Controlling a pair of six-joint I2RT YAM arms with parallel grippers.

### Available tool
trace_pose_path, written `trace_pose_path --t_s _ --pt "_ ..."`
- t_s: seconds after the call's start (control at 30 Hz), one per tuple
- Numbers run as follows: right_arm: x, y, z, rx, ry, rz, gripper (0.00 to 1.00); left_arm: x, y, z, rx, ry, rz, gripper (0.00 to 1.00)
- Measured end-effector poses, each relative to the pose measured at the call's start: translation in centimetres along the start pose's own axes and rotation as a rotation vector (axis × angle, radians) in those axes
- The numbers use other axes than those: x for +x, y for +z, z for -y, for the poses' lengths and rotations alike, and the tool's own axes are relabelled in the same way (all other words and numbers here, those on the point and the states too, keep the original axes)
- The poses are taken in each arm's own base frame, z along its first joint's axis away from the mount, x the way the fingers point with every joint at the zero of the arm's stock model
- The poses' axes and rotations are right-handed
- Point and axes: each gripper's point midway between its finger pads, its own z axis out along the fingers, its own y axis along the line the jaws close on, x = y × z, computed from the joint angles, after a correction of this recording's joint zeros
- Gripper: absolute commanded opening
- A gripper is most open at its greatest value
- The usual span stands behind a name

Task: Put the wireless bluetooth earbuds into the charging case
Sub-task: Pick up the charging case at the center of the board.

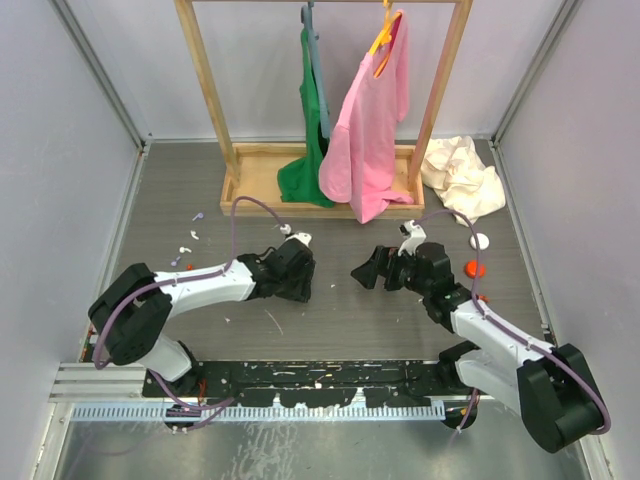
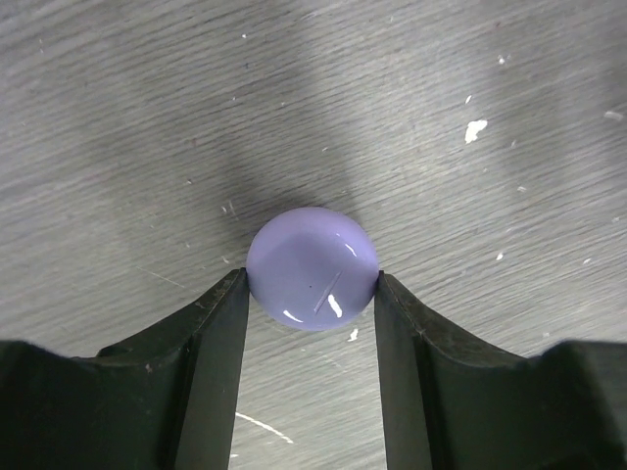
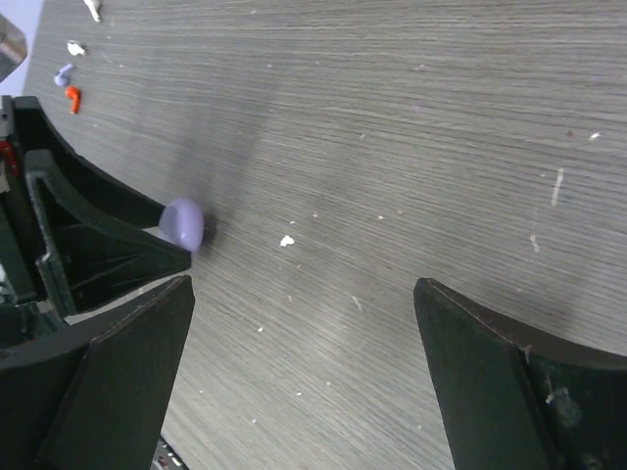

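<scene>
charging case (image 2: 312,266): closed, contents hidden | gripped by left pincer (image 2: 312,281)

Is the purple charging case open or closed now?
Apparently closed: the purple case, clamped by the left gripper, shows one smooth dome, with no raised lid or cavity.

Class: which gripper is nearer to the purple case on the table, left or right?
Left. The left gripper touches the purple case on both sides; the right gripper stands open to one side, apart from it.
</scene>
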Motion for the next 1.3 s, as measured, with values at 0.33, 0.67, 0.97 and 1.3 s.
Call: trace_pose_path --t_s 0.33,0.67,0.97,1.3 --pt "1.1 0.7 -2.6 -0.106 0.038 0.056 1.0 -0.5 -0.1 1.4 -0.013 -0.392 0.005 0.41" --pt "0.7 1.0 -5.4 -0.196 0.01 0.193 0.98 -2.1 -1.6 2.7 0.048 -0.738 0.064 0.42" --pt "0.2 1.6 -8.2 -0.262 -0.045 0.293 0.92 -4.3 -3.9 2.7 0.136 -0.963 0.174 0.41" --pt "1.2 2.6 -9.8 -0.308 -0.134 0.33 0.71 -7.4 -6.3 3.2 0.237 -1.085 0.271 0.41"
